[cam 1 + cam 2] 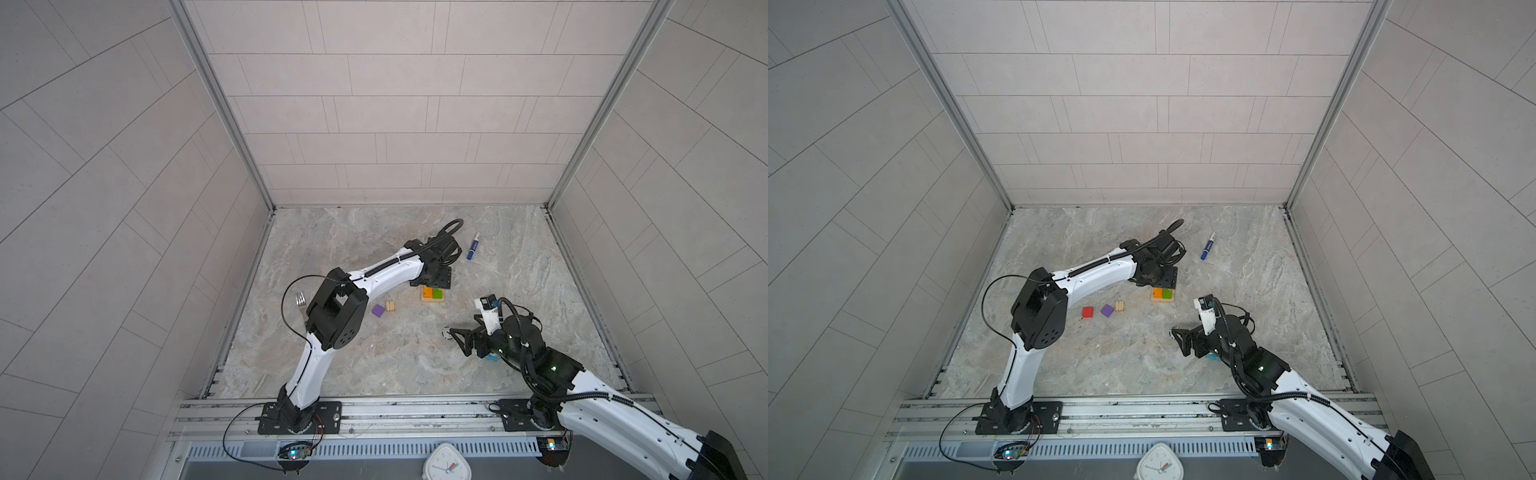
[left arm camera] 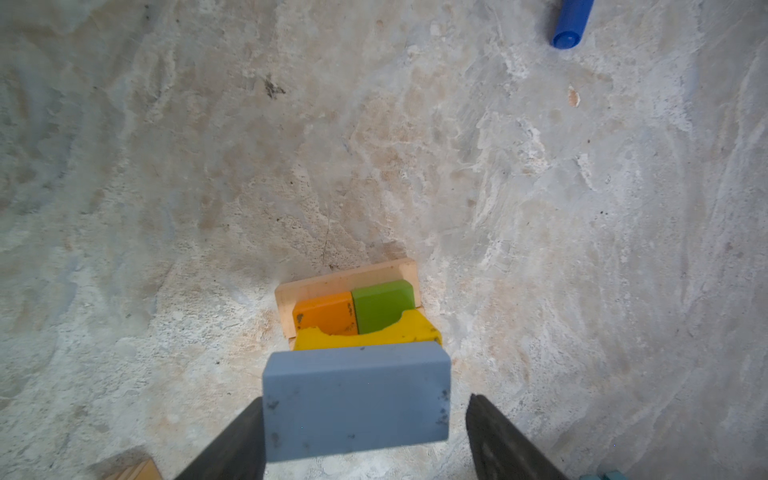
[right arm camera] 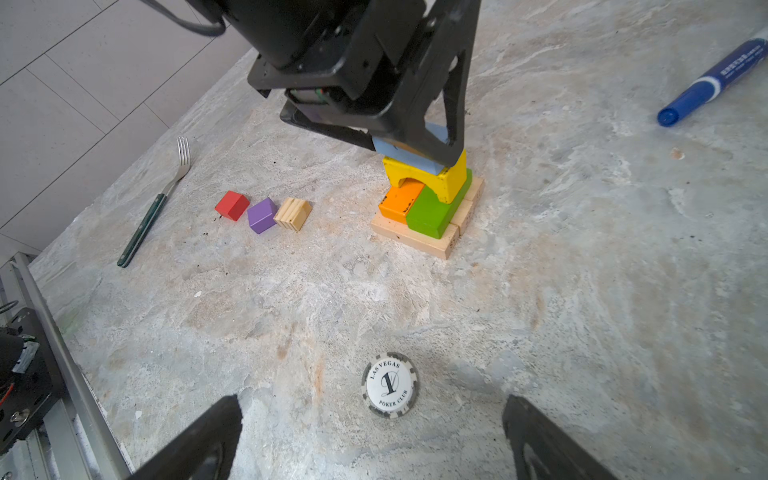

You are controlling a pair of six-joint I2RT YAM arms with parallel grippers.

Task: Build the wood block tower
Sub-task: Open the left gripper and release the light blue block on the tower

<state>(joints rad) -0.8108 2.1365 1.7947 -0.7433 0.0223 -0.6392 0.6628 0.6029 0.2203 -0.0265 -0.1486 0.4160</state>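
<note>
The tower (image 3: 415,239) stands mid-table on a tan base, with an orange bar (image 3: 401,199) and a green bar (image 3: 436,212) side by side on it and a yellow arch (image 3: 451,176) across them. A blue block (image 2: 357,386) lies on the arch. My left gripper (image 2: 365,403) is open around it: one finger is against the block and the other stands off with a gap. To the left, a red cube (image 3: 232,205), a purple cube (image 3: 262,215) and a striped cube (image 3: 293,213) sit in a row. My right gripper (image 3: 372,405) hangs open and empty near the front.
A poker chip (image 3: 390,384) lies on the table just ahead of my right gripper. A fork (image 3: 153,208) lies left of the cubes near the side wall. A blue marker (image 1: 473,246) lies behind the tower. A white clock (image 1: 446,461) sits below the front rail.
</note>
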